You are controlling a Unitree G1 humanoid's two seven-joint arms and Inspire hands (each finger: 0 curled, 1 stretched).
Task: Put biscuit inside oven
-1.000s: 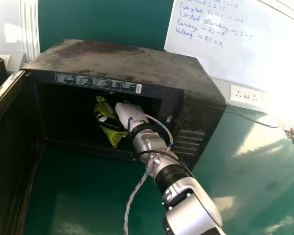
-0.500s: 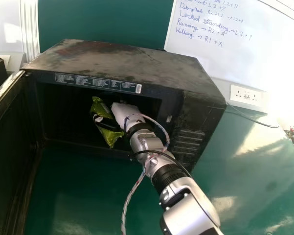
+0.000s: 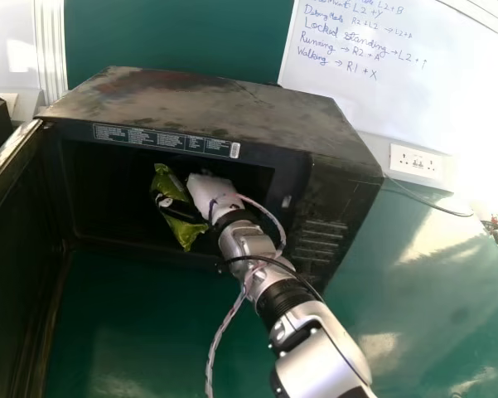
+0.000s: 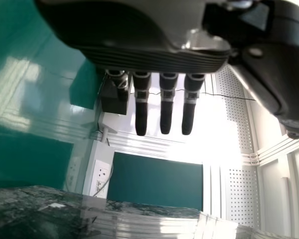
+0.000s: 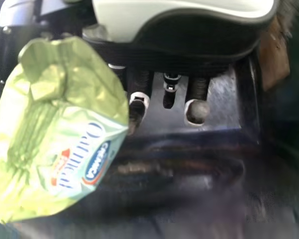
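Whiteboard [image 3: 373,108] behind glossy green tabletop [image 3: 149,332]

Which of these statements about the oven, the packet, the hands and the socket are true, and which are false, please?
1. The door of the oven stands open. True.
2. The left hand is curled into a fist. False: its fingers are straight.
3. The right hand holds the packet in the oven's opening. True.
4. The packet is mostly red. False: it is mostly green.
5. In the head view, the socket is right of the oven. True.
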